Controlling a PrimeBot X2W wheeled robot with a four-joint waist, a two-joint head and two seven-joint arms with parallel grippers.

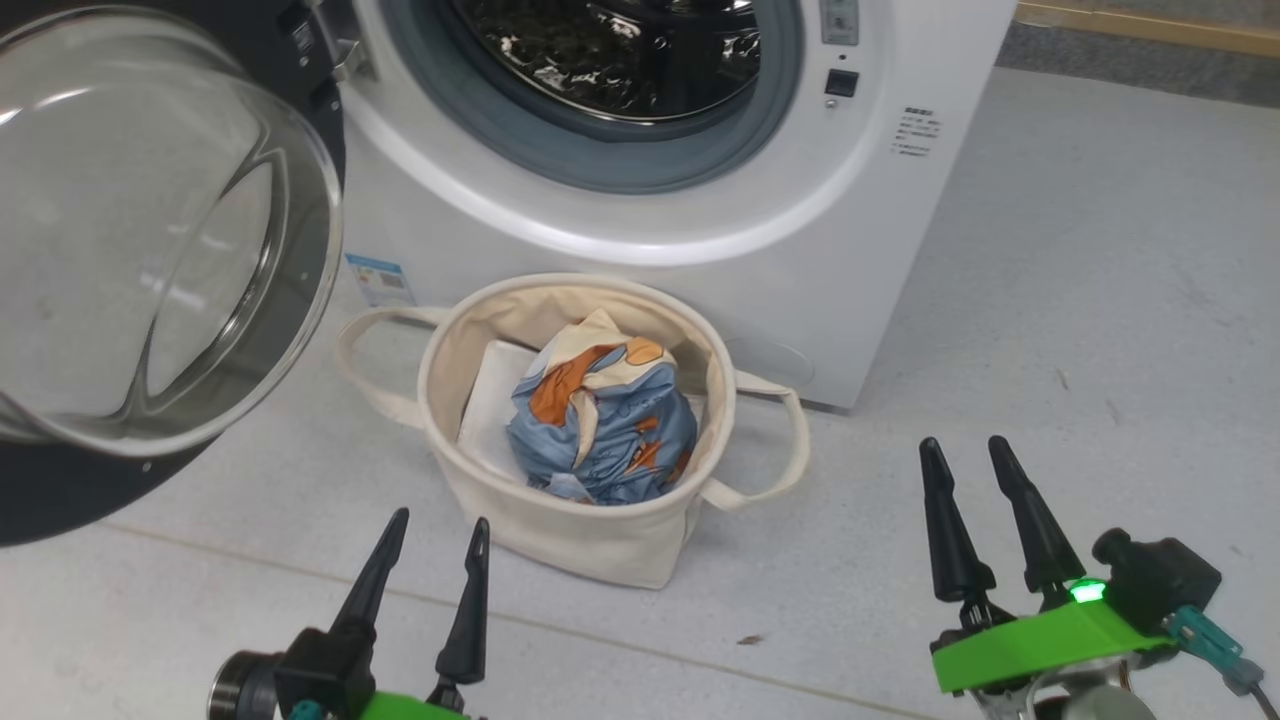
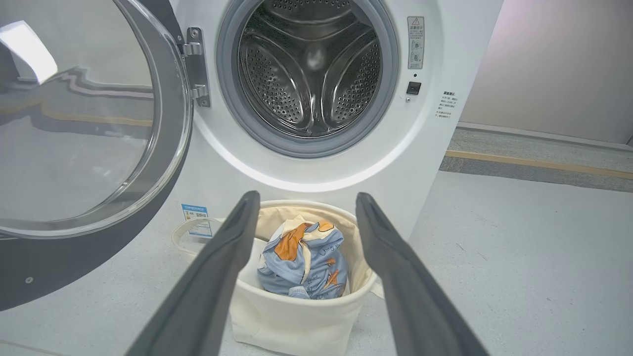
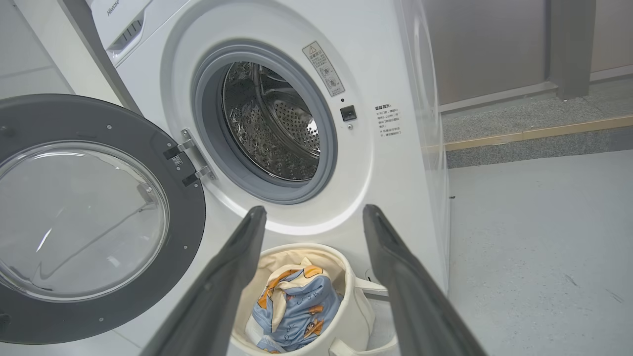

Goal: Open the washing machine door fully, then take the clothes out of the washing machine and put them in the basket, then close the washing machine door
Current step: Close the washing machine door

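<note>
Nearest, left gripper [image 1: 443, 517] at seven o'clock and right gripper [image 1: 963, 441] at five, jaws of both spread, clear of everything. At centre, basket [image 1: 600, 550] on the floor [image 1: 1100, 300] just before washing machine [image 1: 880, 250] at twelve, clothes [image 1: 600, 420] bundled inside beside a white sheet [image 1: 490, 390]. At ten o'clock, door [image 1: 60, 500] swung wide, steel drum [image 1: 620, 60] exposed.

I count one washer [image 1: 640, 240], with one door [image 1: 60, 500], one drum [image 2: 309, 69] and two hinge arms [image 3: 198, 174]. One blue label [image 1: 380, 280] is on its front, and one block of printed text [image 1: 920, 132]. There is one basket [image 1: 560, 520], and it has two handles [image 1: 345, 350]. In it lie one bundle of clothes [image 1: 600, 420] and one folded white sheet [image 1: 495, 400]. There are two grippers, the left gripper [image 1: 443, 517] and the right gripper [image 1: 963, 441], with two dark fingers [image 1: 950, 540] each, four in all.
</note>
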